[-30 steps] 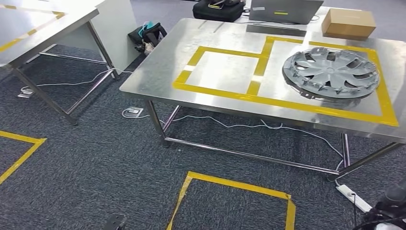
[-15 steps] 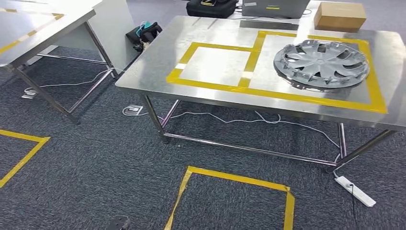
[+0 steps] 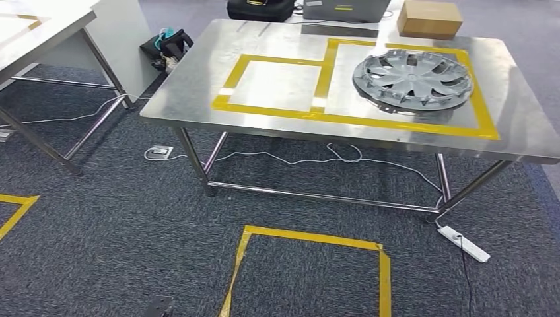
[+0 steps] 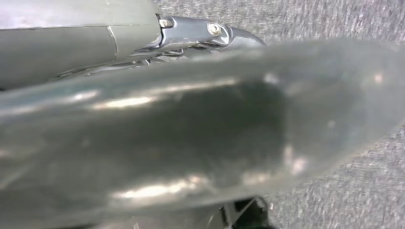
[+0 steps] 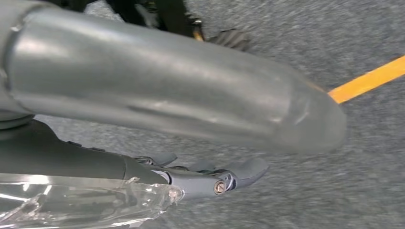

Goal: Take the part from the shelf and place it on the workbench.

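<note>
Camera has swung right; grey plastic hubcap (image 3: pixel 413 81) lies in taped square at desk's (image 3: pixel 185 92) two o'clock. Both hands' (image 4: pixel 210 33) (image 5: pixel 210 179) grasp: cannot tell.

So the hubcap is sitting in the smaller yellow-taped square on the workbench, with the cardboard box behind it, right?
Not quite. In the head view the hubcap lies in the larger taped rectangle on the workbench, beside the smaller square, which is bare. The cardboard box is indeed behind it.

workbench (image 3: pixel 198 99): brushed steel | hubcap (image 3: pixel 413 79): matt grey plastic | carpet (image 3: pixel 99 231): rough
</note>
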### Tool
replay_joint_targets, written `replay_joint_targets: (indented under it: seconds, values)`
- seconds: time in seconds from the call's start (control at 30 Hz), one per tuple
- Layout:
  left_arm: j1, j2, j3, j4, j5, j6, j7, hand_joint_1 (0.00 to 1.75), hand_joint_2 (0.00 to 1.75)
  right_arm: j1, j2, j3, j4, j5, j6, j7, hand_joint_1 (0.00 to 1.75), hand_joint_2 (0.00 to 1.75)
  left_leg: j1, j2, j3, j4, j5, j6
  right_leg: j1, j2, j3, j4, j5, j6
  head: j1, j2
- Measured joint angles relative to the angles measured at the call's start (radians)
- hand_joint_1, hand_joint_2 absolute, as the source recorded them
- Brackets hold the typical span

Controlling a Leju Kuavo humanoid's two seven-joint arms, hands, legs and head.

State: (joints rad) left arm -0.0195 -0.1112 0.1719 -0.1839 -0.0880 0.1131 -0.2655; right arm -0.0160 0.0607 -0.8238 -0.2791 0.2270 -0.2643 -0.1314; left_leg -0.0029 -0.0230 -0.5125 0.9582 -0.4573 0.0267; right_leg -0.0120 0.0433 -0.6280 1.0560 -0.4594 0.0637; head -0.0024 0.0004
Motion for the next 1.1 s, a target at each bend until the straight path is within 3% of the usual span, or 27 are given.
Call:
replay_joint_targets:
  seconds: [0.07,0.1,0.13,0.17,0.2,0.3,0.33,0.4,0.43,0.5,0.57,0.6,0.63,0.67,0.73,0.8,0.87,0.97,1.03,1.1]
  values:
    - [0.002,0.001,0.000,0.000,0.000,0.001,0.000,0.00,0.00,-0.004,0.000,-0.002,0.004,0.002,0.001,-0.001,0.00,0.00,-0.004,0.023,-0.006,0.001,0.003,0.008,0.000,-0.030,-0.054,0.134,-0.076,0.005,0.007,0.000]
    - [0.003,0.002,0.000,0.000,-0.001,0.001,0.000,0.00,0.00,-0.005,0.000,-0.002,0.006,0.003,0.001,-0.001,0.00,0.00,-0.006,0.035,-0.009,0.001,0.004,0.010,0.000,-0.034,-0.076,0.193,-0.103,0.007,0.008,0.000]
    - [0.003,0.002,0.000,0.000,-0.002,0.001,0.000,0.00,0.00,-0.005,0.000,-0.002,0.008,0.004,0.001,-0.002,0.00,0.00,-0.007,0.047,-0.012,0.001,0.005,0.011,0.000,-0.035,-0.082,0.223,-0.112,0.008,0.008,0.000]
    - [0.003,0.002,0.000,0.000,-0.004,0.001,0.001,0.00,0.00,-0.003,0.000,-0.003,0.009,0.007,0.001,-0.002,0.00,0.00,-0.009,0.057,-0.013,0.002,0.006,0.012,0.000,-0.037,-0.068,0.215,-0.104,0.008,0.008,0.000]
    - [0.003,0.002,0.000,0.000,-0.005,0.001,0.001,0.00,0.00,-0.002,0.000,-0.003,0.011,0.010,0.001,-0.002,0.00,0.00,-0.010,0.068,-0.013,0.003,0.006,0.011,0.001,-0.043,-0.034,0.167,-0.080,0.007,0.008,0.000]
    - [0.001,0.000,0.000,0.000,-0.008,0.001,0.004,0.00,0.00,-0.009,0.000,-0.003,0.013,0.018,0.005,-0.002,0.00,0.00,-0.018,0.097,-0.012,0.010,0.003,0.004,0.007,-0.094,0.085,-0.028,-0.017,-0.005,0.008,0.000]
    - [0.001,0.000,0.000,0.000,-0.009,0.002,0.007,0.00,0.00,-0.013,0.000,-0.003,0.014,0.021,0.006,-0.003,0.00,0.00,-0.020,0.106,-0.013,0.013,0.002,-0.001,0.010,-0.103,0.099,-0.055,-0.013,-0.010,0.007,0.000]
    - [-0.001,-0.001,0.000,0.000,-0.009,0.007,0.017,0.00,0.00,-0.014,0.000,-0.002,0.017,0.027,0.009,-0.003,0.00,0.00,-0.021,0.123,-0.013,0.015,0.003,-0.010,0.011,-0.088,0.093,-0.060,-0.011,-0.024,0.004,0.000]
    - [-0.002,-0.001,0.000,0.000,-0.008,0.009,0.022,0.00,0.00,-0.012,0.000,-0.002,0.019,0.031,0.010,-0.003,0.00,0.00,-0.020,0.123,-0.013,0.017,0.000,-0.016,0.010,-0.078,0.091,-0.061,-0.008,-0.029,0.004,0.000]
    - [-0.003,-0.001,0.000,0.000,-0.007,0.012,0.030,0.00,0.00,-0.012,0.000,-0.002,0.022,0.037,0.011,-0.002,0.00,0.00,-0.016,0.088,-0.031,0.062,-0.037,-0.031,0.003,-0.060,0.090,-0.065,0.000,-0.042,0.001,0.000]
    - [-0.002,0.000,0.000,0.000,-0.006,0.019,0.037,0.00,0.00,-0.016,0.000,-0.002,0.023,0.041,0.012,0.000,0.00,0.00,-0.008,0.044,-0.084,0.182,-0.106,-0.042,0.000,-0.039,0.083,-0.065,0.007,-0.050,-0.002,0.000]
    - [0.000,0.000,0.000,0.000,-0.006,0.025,0.041,0.00,0.00,-0.017,0.000,-0.002,0.024,0.045,0.013,0.002,0.00,0.00,-0.004,0.036,-0.113,0.246,-0.133,-0.045,-0.001,-0.027,0.078,-0.065,0.010,-0.051,-0.002,0.000]
    - [0.002,0.000,0.000,0.000,-0.007,0.034,0.044,0.00,0.00,-0.017,0.000,-0.002,0.025,0.048,0.012,0.004,0.00,0.00,-0.001,0.033,-0.132,0.288,-0.144,-0.048,-0.001,-0.014,0.075,-0.065,0.013,-0.050,-0.002,0.000]
    - [0.003,0.001,0.000,0.000,-0.008,0.045,0.047,0.00,0.00,-0.015,0.001,-0.002,0.026,0.051,0.012,0.006,0.00,0.00,0.002,0.031,-0.135,0.295,-0.135,-0.049,-0.002,-0.001,0.072,-0.065,0.015,-0.047,-0.002,0.000]
    - [0.002,0.001,0.000,0.000,-0.013,0.071,0.047,0.00,0.00,-0.014,0.003,-0.002,0.028,0.053,0.013,0.011,0.00,0.00,0.007,0.017,-0.090,0.206,-0.071,-0.050,-0.005,0.026,0.070,-0.064,0.020,-0.041,-0.002,0.000]
    - [0.001,0.000,0.000,0.000,-0.018,0.094,0.046,0.00,0.00,-0.016,0.005,-0.002,0.029,0.054,0.014,0.013,0.00,0.00,0.015,-0.028,-0.032,0.088,-0.017,-0.052,-0.006,0.048,0.067,-0.063,0.023,-0.032,-0.003,0.000]
    - [-0.002,-0.001,-0.001,0.000,-0.022,0.113,0.058,0.00,0.00,-0.019,0.006,-0.002,0.029,0.054,0.016,0.013,0.00,0.00,0.019,-0.058,-0.009,0.032,-0.011,-0.048,-0.006,0.066,0.057,-0.060,0.027,-0.021,-0.003,0.000]
    - [-0.008,-0.003,-0.001,0.000,-0.036,0.143,0.092,0.00,0.00,-0.016,0.006,-0.003,0.031,0.054,0.026,0.013,0.00,0.00,0.016,-0.036,-0.009,0.020,-0.011,-0.028,-0.012,0.091,0.038,-0.064,0.037,-0.001,-0.004,0.000]
    - [-0.011,-0.005,-0.002,0.000,-0.046,0.160,0.111,0.00,0.00,-0.015,0.008,-0.004,0.034,0.055,0.037,0.013,0.00,0.00,0.015,-0.012,-0.010,0.015,-0.006,-0.011,-0.010,0.055,0.013,-0.028,0.014,0.008,0.002,0.000]
    - [-0.013,-0.006,-0.003,0.000,-0.055,0.178,0.133,0.00,0.00,-0.023,0.009,-0.004,0.035,0.058,0.047,0.011,0.00,0.00,0.010,0.016,-0.011,0.014,-0.004,-0.002,-0.006,-0.006,-0.040,0.089,-0.053,0.010,0.010,0.000]
